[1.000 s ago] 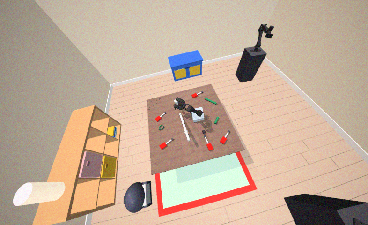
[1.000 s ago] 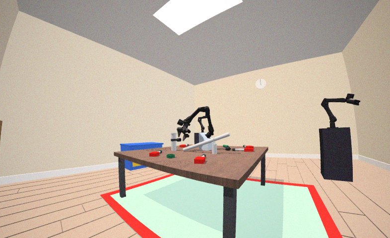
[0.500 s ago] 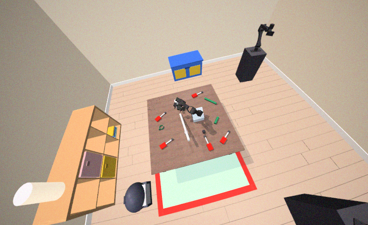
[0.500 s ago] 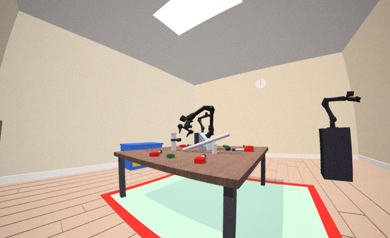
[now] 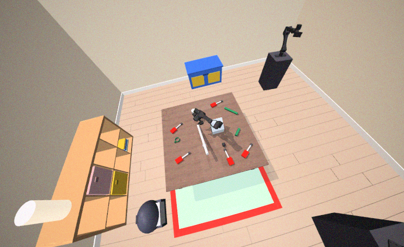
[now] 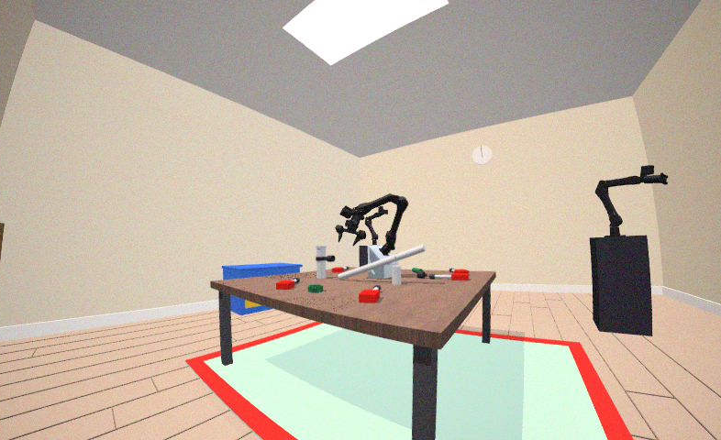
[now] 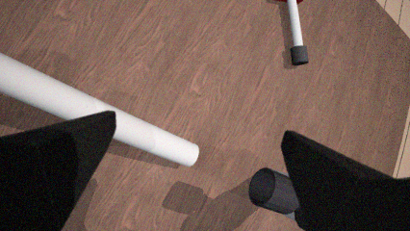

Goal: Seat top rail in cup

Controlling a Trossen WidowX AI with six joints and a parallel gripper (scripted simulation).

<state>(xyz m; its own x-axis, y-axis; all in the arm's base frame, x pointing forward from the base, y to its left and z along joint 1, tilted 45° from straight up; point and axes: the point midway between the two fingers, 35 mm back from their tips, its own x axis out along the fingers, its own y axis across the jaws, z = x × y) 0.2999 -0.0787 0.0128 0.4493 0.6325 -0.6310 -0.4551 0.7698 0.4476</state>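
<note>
Matte black jointed arm, wedge-shaped fingertips

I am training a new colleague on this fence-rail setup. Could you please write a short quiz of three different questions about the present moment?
1. True or false: the black parallel-jaw tool is gripping the long white round rail.
2. Multiple choice: in the wrist view, the rail's cut end is (A) inside the dark grey cylindrical cup, (B) apart from the cup, with bare brown wooden table between them, (C) hidden.
3. Fill in: in the exterior view, the rail lies ____, one end higher than the other.

Key: 1 false, the tool is open and holds nothing; 2 B; 3 tilted.
</note>
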